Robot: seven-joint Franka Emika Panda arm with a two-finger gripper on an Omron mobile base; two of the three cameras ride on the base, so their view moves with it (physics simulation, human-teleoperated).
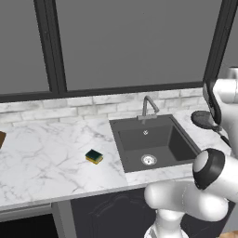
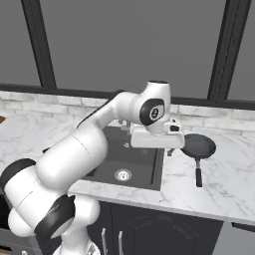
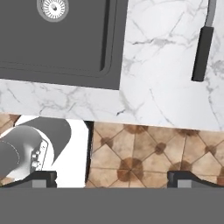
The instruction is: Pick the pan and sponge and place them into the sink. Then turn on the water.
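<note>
Our jaws hang open, empty, beside the pan (image 2: 198, 146); descending off-centre, we risk knocking its handle (image 3: 201, 53) away.

You have a white, grey-veined marble counter (image 1: 46, 158) with a smooth, faintly glossy face. The sink (image 1: 169, 139) looks matt dark grey, its drain (image 1: 148, 160) bright metal. The pan (image 2: 198, 146) is matt dark, with a black handle (image 3: 202, 52). The sponge (image 1: 94, 156) has a dark green top over yellow. The floor (image 3: 144, 157) is brown patterned tile.
</note>
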